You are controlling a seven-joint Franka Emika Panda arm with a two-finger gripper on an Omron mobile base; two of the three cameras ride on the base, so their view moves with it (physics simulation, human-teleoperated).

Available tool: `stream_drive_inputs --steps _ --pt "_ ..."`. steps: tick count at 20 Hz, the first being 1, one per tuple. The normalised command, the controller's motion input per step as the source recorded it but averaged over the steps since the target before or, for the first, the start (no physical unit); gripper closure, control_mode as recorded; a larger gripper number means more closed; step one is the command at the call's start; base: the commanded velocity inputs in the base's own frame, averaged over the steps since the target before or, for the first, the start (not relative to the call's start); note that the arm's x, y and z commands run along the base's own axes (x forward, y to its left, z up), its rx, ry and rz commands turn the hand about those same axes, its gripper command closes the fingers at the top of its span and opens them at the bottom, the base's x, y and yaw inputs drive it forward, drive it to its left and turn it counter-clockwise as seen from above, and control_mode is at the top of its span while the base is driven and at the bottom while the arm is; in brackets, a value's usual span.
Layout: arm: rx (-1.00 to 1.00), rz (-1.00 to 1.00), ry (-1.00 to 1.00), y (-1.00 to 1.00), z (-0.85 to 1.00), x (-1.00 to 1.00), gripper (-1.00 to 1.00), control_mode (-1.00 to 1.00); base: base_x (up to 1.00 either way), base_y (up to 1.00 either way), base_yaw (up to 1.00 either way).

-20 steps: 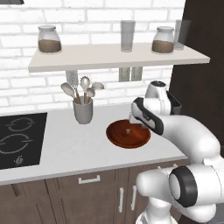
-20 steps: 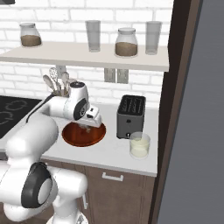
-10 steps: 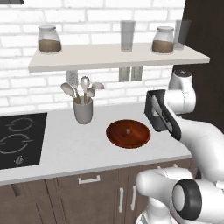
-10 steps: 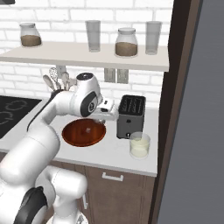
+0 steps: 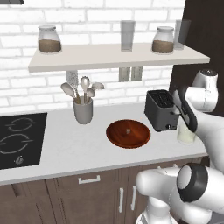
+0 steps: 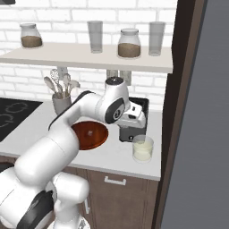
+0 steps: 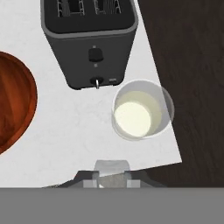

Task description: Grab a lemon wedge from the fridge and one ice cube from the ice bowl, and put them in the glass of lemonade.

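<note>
While the jaws grip the ice cube (image 7: 112,169), the glass of lemonade (image 7: 141,109) stands near the counter (image 7: 83,127) edge.

Glass of lemonade (image 6: 143,149) before toaster (image 6: 134,117), right of ice bowl (image 6: 90,134)

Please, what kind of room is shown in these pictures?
Most likely a home kitchen, computer-rendered: a black toaster stands on a white counter, a stovetop is set into it, and a cup of utensils stands by the brick wall.

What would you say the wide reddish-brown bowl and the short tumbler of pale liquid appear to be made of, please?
Reddish-brown round bowl: probably polished wood, with streaky grain and a soft sheen.
Short tumbler of pale liquid: likely clear glass, since counter and liquid show through its walls.
</note>
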Motion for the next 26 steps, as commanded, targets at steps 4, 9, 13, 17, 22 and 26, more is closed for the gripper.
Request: stream_drive_inputs --steps 4,9,13,17,22,26 --pt "0.01 0.00 0.00 -0.33 -0.16 0.07 1.00 -1.00 0.00 0.00 0.00" --pt "0.00 0.00 0.00 -0.08 -0.17 0.00 1.00 -1.00 0.00 0.00 0.00" --pt "0.00 0.00 0.00 -0.11 -0.24 0.00 1.00 -1.00 0.00 0.00 0.00" --pt "0.00 0.00 0.00 -0.09 -0.13 0.00 1.00 -1.00 0.00 0.00 0.00" --pt "0.00 0.00 0.00 0.00 0.00 0.05 1.00 -1.00 0.00 0.00 0.00" --pt "0.00 0.00 0.00 0.00 0.00 0.24 1.00 -1.00 0.00 0.00 0.00"
